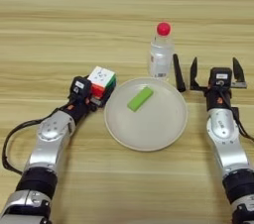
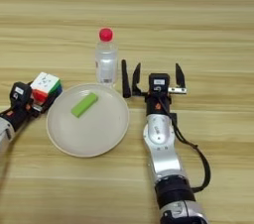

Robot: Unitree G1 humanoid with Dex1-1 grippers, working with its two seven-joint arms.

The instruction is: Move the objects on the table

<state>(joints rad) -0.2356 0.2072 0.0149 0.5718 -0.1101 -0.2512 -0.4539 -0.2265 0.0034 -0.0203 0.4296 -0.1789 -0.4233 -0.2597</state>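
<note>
The multicoloured puzzle cube [image 1: 101, 81], white face up, sits just left of the round beige plate [image 1: 149, 139]. My left gripper [image 1: 98, 97] reaches it from the lower left, and its black fingers are opening at the puzzle cube. The small flat green block [image 1: 140, 98] lies slanted on the plate's upper half. The clear bottle [image 1: 160, 55] with a red cap stands upright just behind the plate's far rim. My right gripper [image 1: 216, 72] rests right of the plate, open wide with nothing between its fingers.
A thin black stick [image 1: 178, 73] lies between the bottle and the right gripper's left finger, close to the plate's upper right rim. The light-wood table [image 1: 74, 20] stretches bare behind the bottle and in front of the plate.
</note>
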